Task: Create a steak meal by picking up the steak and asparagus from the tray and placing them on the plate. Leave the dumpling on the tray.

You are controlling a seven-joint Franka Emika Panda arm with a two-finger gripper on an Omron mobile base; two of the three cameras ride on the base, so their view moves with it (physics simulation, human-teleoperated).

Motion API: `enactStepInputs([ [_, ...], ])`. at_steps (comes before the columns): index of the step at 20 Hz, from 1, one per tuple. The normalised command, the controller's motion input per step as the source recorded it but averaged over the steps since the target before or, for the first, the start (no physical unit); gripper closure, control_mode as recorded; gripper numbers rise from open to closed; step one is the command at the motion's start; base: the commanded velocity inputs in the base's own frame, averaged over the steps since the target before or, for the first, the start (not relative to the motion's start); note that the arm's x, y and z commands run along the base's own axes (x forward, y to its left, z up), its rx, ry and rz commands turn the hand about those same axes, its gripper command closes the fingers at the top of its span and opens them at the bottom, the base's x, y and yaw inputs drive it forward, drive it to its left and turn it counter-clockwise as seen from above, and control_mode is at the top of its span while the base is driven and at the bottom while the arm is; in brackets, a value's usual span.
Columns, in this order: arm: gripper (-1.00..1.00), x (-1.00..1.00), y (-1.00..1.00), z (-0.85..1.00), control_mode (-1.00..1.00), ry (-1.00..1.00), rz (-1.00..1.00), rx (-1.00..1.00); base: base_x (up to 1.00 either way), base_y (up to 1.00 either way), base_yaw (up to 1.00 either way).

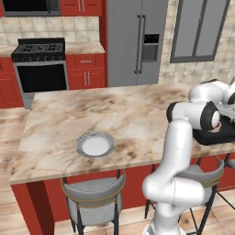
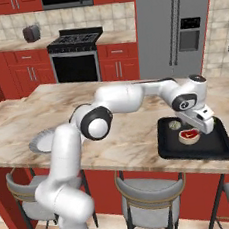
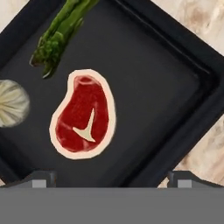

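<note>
The steak (image 3: pixel 84 114), red with a pale fat rim, lies flat on the black tray (image 3: pixel 148 74); it also shows at the tray's middle (image 2: pixel 189 135). The asparagus (image 3: pixel 59 33) lies just beyond it, and the pale dumpling (image 3: pixel 12 103) rests to one side, apart from the steak. My gripper (image 3: pixel 111 179) hangs above the tray, open, with its dark fingertips (image 3: pixel 41 177) wide apart and nothing between them. From the right base, the gripper (image 2: pixel 204 124) sits just over the steak. The plate (image 1: pixel 95 145) stands bare near the counter's front edge, far from the tray (image 2: pixel 196 150).
The marble island counter (image 1: pixel 119 114) carries both tray and plate. Stools (image 1: pixel 94 193) stand under its front edge. A stove (image 1: pixel 39 64) and fridge (image 1: pixel 135 41) line the back wall.
</note>
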Motion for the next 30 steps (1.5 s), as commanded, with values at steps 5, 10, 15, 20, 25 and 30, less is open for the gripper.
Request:
enactStepInputs([
  [5, -1.0, 0.22, 0.0, -0.48, -1.0, -0.01, 0.01, 0.0, 0.0, 0.0, 0.0],
  [10, -1.0, 0.23, 0.0, -0.45, -1.0, 0.0, 0.0, 0.0, 0.0, 0.0, 0.0],
  [15, -1.0, 0.21, 0.0, -0.26, -1.0, 0.0, 0.0, 0.0, 0.0, 0.0, 0.0],
  [20, -1.0, 0.28, 0.0, -0.16, -1.0, 0.0, 0.0, 0.0, 0.0, 0.0, 0.0],
  [25, -1.0, 0.27, -0.07, -0.1, -1.0, 0.0, 0.0, 0.0, 0.0, 0.0, 0.0],
  [30, -1.0, 0.17, -0.34, -0.01, -1.0, 0.0, 0.0, 0.01, 0.0, 0.0, 0.0],
])
